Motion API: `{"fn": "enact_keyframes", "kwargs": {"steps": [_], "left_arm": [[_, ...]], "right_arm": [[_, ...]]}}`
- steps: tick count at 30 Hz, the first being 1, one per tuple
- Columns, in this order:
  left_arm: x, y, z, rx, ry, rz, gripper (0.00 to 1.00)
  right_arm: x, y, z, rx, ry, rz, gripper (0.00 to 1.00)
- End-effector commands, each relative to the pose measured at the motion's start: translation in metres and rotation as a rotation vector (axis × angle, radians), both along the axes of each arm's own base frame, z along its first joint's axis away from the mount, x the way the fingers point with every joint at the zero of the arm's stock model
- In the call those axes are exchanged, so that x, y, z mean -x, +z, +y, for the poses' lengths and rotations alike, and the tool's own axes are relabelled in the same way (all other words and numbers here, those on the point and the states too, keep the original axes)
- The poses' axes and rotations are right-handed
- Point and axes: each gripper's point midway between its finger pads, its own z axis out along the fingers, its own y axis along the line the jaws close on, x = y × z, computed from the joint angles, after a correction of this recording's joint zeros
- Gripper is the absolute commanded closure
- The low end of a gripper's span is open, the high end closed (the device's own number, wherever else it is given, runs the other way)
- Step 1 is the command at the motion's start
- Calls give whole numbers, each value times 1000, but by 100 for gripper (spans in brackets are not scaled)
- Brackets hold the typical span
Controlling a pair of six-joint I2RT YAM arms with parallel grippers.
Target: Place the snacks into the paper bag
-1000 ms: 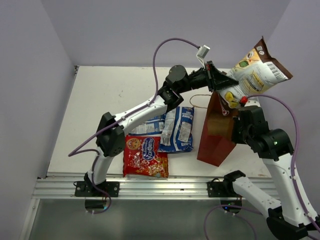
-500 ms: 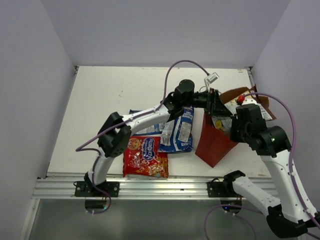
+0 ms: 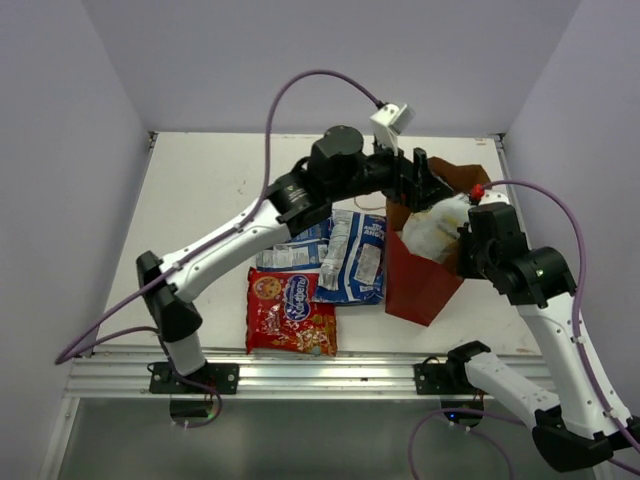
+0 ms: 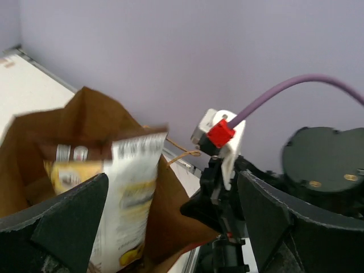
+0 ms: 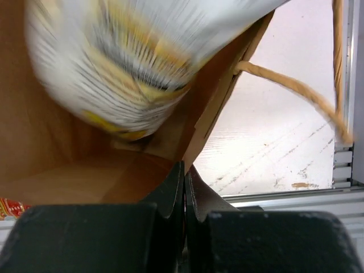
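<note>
The red cookie pack (image 3: 290,312) lies flat on the white counter (image 3: 220,200), closest to the near edge. Just behind it and touching it are one blue-and-white pack (image 3: 358,262) and, to its left, the other blue-and-white pack (image 3: 290,258), also lying flat.

Just to the right of these stands the paper bag (image 3: 418,285), its mouth open and its body leaning. The chip bag (image 3: 435,230) sits in that mouth: its lower part is down between the brown walls and its white top rises above the rim. In the left wrist view the chip bag (image 4: 133,193) stands upright inside the paper bag (image 4: 91,114). In the right wrist view it is a white-and-yellow blur (image 5: 131,62) over the bag's brown inside (image 5: 68,170).

The right tool (image 3: 466,235) is at the right side of the bag's mouth. Its own camera shows its two fingers pressed together (image 5: 185,179), with the edge of the bag's wall pinched between them. A twine handle (image 5: 296,91) loops off to the right over the counter.

Farther back, the left tool (image 3: 424,185) hangs over the far rim of the bag. Its fingers (image 4: 62,222) are spread wide and hold nothing, and the bag's mouth shows between them.
</note>
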Motion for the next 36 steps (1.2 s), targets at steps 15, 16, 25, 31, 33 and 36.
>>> {"fn": "enact_keyframes", "kwargs": {"steps": [15, 16, 25, 31, 33, 36], "left_arm": [[-53, -217, 148, -530, 527, 241, 0], [-59, -220, 145, -474, 529, 234, 0], [-57, -279, 142, -466, 494, 258, 0], [-58, -296, 121, -430, 418, 275, 1], [-60, -317, 121, -489, 415, 300, 1], [-55, -338, 130, -544, 428, 330, 3]], "right_arm": [[-14, 7, 5, 6, 34, -33, 100], [-14, 7, 6, 4, 35, -34, 100], [-12, 9, 6, -1, 38, -38, 100], [-12, 10, 5, 2, 36, -42, 100], [-12, 10, 5, 2, 36, -42, 100], [-12, 11, 4, 5, 33, -43, 100]]}}
